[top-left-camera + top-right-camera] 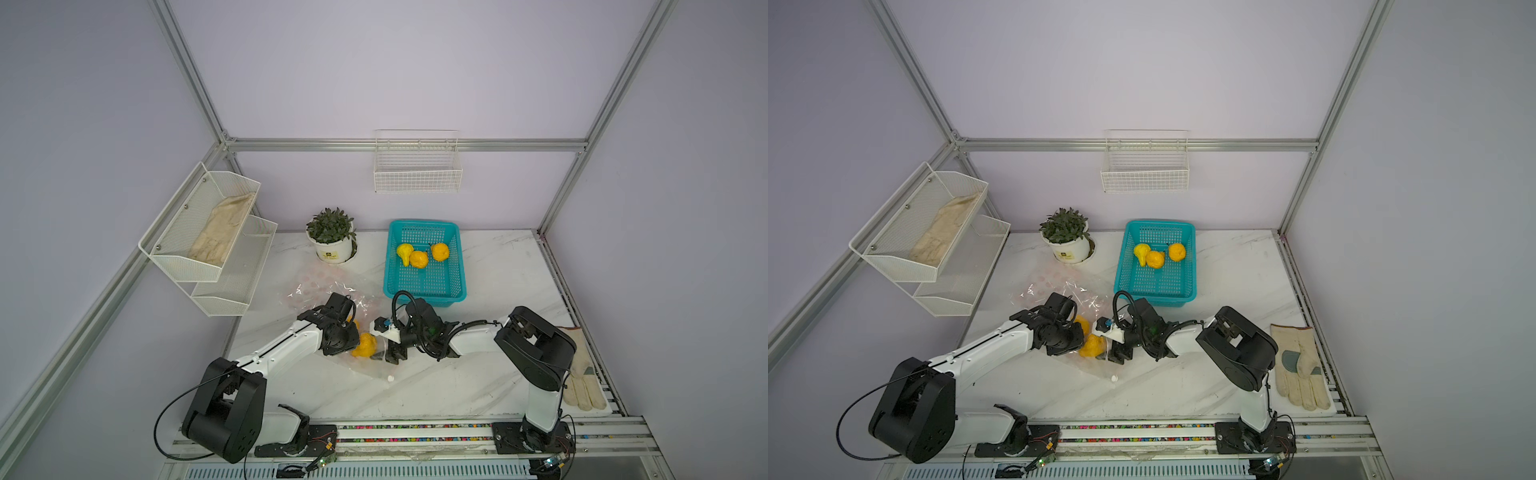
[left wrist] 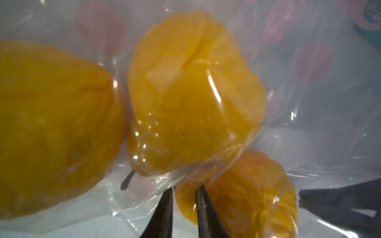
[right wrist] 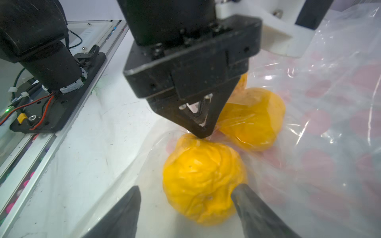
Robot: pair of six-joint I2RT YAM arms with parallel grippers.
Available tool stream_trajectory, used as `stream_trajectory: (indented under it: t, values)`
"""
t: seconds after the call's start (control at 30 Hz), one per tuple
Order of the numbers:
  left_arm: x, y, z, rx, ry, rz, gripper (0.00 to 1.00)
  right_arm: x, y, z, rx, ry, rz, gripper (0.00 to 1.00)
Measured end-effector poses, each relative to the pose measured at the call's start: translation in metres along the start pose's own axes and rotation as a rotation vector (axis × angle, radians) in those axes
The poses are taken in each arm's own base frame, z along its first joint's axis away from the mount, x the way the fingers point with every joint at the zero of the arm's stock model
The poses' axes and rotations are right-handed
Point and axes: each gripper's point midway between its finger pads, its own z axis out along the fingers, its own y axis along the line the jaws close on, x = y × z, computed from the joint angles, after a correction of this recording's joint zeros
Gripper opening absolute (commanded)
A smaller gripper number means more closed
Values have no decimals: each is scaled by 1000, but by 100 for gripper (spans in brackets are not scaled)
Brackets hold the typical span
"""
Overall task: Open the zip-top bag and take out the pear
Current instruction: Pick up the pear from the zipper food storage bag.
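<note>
Your left gripper [image 3: 203, 134] is pinched almost closed. Its fingertips [image 2: 162, 212] come together on a fold of the clear plastic zip-top bag with pink dots [image 1: 316, 286]. Your right gripper [image 3: 186, 191] is spread wide and holds nothing. It has one finger on either side of the crumpled yellow-orange pear [image 3: 202, 179], inside the bag, with no film lying between them and the fruit.

That pear lies in the bag on the white marble counter [image 1: 498, 291], in the gap between your two wrists as both top views show it. The left gripper's tips press into the film just above it, where it meets a smoother yellow-orange pear [image 3: 253, 119]. In the left wrist view, that smoother one shows a dark stem [image 2: 127, 181], and a third yellow-orange pear [image 2: 51, 127] sits right against it. Film covers all three.

The bag spreads away from the grippers toward the far side of the counter. A small white tab [image 1: 390, 378] sits at its near corner. You cannot tell from these views whether the zip is open.

The teal plastic basket [image 1: 444, 297] stands behind your right wrist, apart from the bag, with three yellow-orange fruits [image 1: 419, 259] in it. A green plant in a white pot [image 1: 332, 249] stands near the bag's far edge.
</note>
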Motion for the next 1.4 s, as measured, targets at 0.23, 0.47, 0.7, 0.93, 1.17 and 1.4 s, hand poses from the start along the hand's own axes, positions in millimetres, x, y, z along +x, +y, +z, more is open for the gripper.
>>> stream_trajectory:
  t: [0.23, 0.47, 0.7, 0.93, 1.17, 1.4]
  values:
    - [9, -1, 20, 6, 63, 4, 21, 17, 3, 13, 0, 26, 43, 86]
    - [11, -10, 24, 52, 86, 48, 23, 22, -1, 24, 1, 31, 65, 86]
    - [11, -23, 26, 121, 99, 91, 24, 16, 11, 28, -85, -22, 71, 80]
    - [12, -23, 27, 124, 100, 109, 22, 17, 18, 28, -117, -11, 74, 53]
    - [6, -18, 30, 105, 94, 85, 20, 12, 22, 13, -94, 25, 57, 29]
    - [-4, -10, 31, 101, 79, 43, 21, 2, 19, -16, 16, 44, 36, 23]
